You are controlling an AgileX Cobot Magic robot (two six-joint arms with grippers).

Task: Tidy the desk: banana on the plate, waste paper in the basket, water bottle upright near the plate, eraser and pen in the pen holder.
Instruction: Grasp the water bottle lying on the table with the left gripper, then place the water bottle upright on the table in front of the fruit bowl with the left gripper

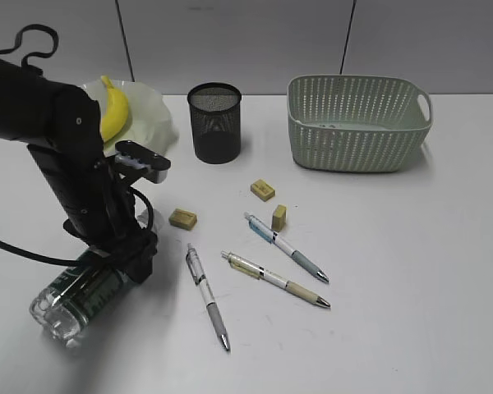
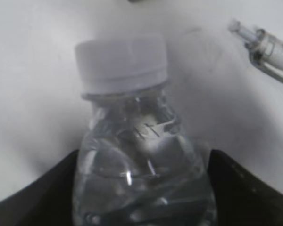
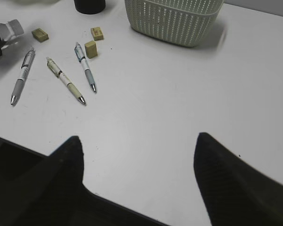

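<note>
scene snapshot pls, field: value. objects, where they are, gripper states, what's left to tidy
banana: on the plate
water bottle: lying on its side, front left of the desk
left gripper: down over the water bottle, a finger on each side; grip not confirmed
right gripper: open, holds nothing, above bare desk
pens: three, loose on the desk
erasers: three, loose on the desk
pen holder: upright beside the plate
basket: back right
left to tidy: water bottle, pens, erasers

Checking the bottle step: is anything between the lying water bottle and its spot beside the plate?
Nothing loose shows on the desk between the water bottle and the plate; only the left arm itself stands over that stretch. The left end effector straddles the bottle. The erasers and pens lie off to the right.
</note>
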